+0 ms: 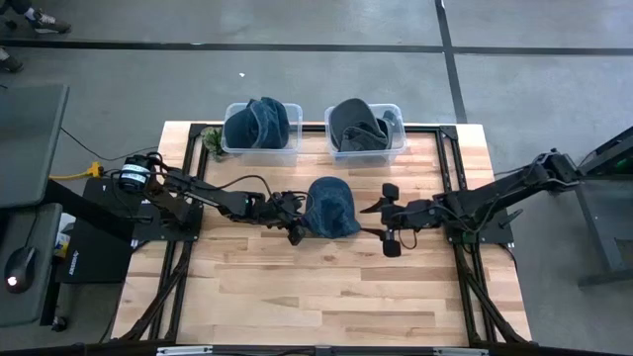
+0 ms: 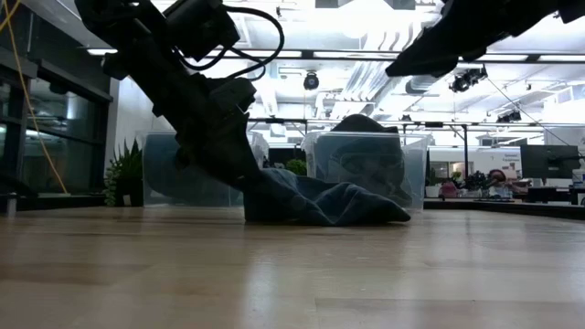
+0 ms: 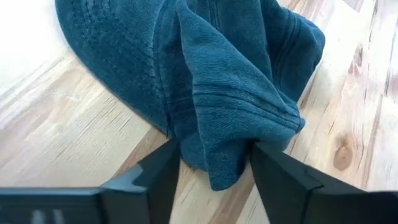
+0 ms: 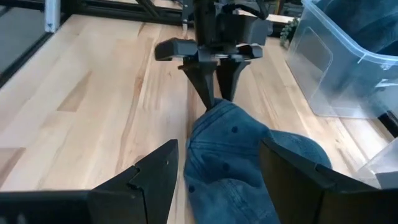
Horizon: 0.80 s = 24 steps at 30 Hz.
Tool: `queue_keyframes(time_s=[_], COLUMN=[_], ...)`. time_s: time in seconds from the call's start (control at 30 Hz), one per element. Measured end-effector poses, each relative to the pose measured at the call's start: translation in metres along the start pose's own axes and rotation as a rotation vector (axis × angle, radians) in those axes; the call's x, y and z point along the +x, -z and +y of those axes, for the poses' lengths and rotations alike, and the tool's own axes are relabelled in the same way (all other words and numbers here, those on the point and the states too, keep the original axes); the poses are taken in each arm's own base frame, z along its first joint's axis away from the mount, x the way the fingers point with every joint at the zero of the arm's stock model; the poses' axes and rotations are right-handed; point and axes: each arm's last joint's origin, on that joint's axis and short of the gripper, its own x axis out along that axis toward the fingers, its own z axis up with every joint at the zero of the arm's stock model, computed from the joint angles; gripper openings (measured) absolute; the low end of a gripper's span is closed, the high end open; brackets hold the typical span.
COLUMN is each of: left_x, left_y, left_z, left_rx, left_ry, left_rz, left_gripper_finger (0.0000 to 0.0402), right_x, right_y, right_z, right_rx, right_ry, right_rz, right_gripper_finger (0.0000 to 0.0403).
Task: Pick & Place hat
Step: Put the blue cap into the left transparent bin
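Hat (image 1: 331, 206) lies on the counter (image 1: 326, 287), outside both bins; left claw (image 3: 214, 163) pinches its edge, right claw (image 1: 389, 220) gapes empty. Lifting and placing remain.

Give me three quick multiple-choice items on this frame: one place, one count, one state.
1. Where does the blue hat lie?
A. on the table between the two pincers
B. inside the left bin
C. on the floor

2. How many clear bins stand at the table's far edge?
A. one
B. two
C. four

3. How do the left pincer's fingers stand?
A. clear of the hat
B. either side of a fold of the hat's edge
C. around a bin rim

Key: 1 A, the high view shows it mid-table with the right pincer open beside it. 2 B, a left bin and a right bin. 3 B, the left wrist view shows cloth between them.
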Motion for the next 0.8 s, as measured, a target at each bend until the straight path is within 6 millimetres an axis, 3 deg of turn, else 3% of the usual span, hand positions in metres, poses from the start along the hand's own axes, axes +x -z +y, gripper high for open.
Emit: queue_keyframes(time_s=[0.3,0.8], left_x=[0.0,-0.004], left_y=[0.0,-0.011], left_z=[0.0,-0.008], left_rx=[0.011,0.059], left_ry=[-0.001,0.055], left_rz=[-0.001,-0.048], left_gripper_finger=[0.0014,0.0003], right_x=[0.012,0.013], right_y=[0.001,0.001], right_z=[0.006,0.004], right_rx=[0.008,0.185], right_ry=[0.018,0.082], right_rz=[-0.026,-0.037], right_gripper_finger=[0.0216,0.0216])
